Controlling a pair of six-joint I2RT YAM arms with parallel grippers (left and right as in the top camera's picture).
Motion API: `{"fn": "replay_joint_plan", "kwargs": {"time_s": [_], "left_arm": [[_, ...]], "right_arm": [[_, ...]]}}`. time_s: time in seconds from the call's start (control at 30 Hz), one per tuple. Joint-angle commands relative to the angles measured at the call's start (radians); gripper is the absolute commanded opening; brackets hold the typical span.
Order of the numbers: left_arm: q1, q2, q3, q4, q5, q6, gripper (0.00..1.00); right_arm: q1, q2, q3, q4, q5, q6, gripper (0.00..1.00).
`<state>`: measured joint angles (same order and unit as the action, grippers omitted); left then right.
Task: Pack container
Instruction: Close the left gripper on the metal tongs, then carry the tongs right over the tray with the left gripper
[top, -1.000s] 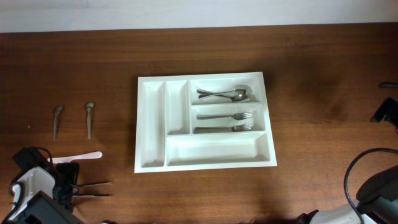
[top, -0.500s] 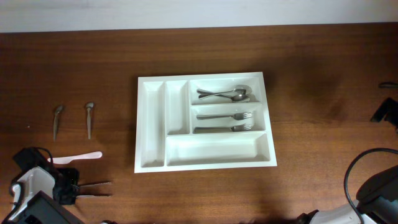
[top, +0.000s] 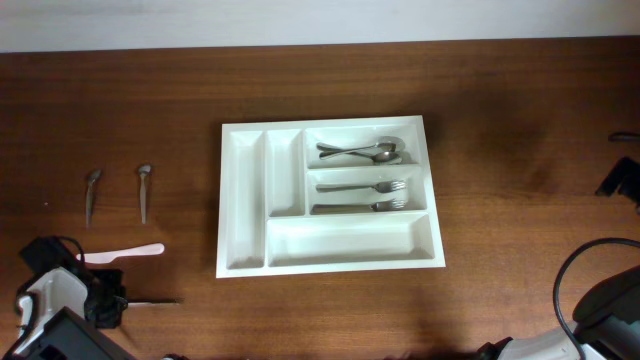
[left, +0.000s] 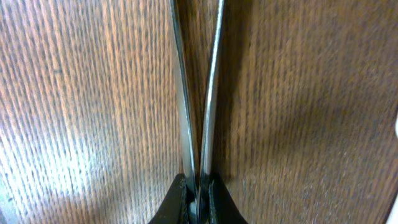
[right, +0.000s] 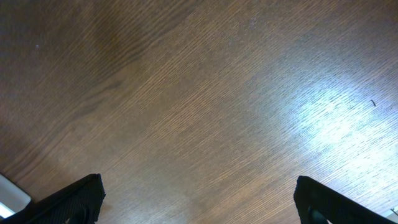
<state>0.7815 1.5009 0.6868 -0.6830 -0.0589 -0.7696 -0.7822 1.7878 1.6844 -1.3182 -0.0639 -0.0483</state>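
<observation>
The left tool (left: 198, 200) is clamped on two thin metal utensils (left: 213, 93) on the desk (left: 311, 112), well apart from the white cutlery tray (top: 243, 200). The right tool (right: 199, 196) gapes wide.

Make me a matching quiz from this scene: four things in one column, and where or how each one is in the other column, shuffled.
Column one:
1. two silver metal forks
2. flat white plastic knife
3. pair of thin metal utensils
4. right gripper

Column two:
A. open above the brown wooden table
B. pinched in the shut left gripper
C. in the middle right compartment of the large white plastic cutlery tray
D. lying on the table, left of the tray

Pairs: 1-C, 2-D, 3-B, 4-A.
</observation>
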Motion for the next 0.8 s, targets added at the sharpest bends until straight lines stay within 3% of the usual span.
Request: {"fn": "replay_joint_plan", "kwargs": {"time_s": [0.0,0.17,0.4,0.63,0.77], "left_arm": [[0.0,0.025,0.006,-0.062,0.053,0.016,0.02],[-0.031,-0.011,0.112,-0.124,0.072,0.163,0.02],[-0.159,-0.092,0.314,-0.231,0.091,0.204,0.02],[-0.412,-0.158,0.449,-0.219,0.15,0.204,0.02],[-0.608,-0.163,0.476,-0.182,0.15,0.272,0.02]], "right_arm": [[0.003,-0.004,-0.001,0.002,0.013,0.008,0.99],[0.003,-0.004,-0.001,0.002,0.013,0.008,0.99],[0.003,-0.004,-0.001,0.002,0.013,0.008,0.99],[0.003,-0.004,-0.001,0.002,0.013,0.008,0.99],[0.003,-0.004,-0.001,0.002,0.013,0.008,0.99]]}}
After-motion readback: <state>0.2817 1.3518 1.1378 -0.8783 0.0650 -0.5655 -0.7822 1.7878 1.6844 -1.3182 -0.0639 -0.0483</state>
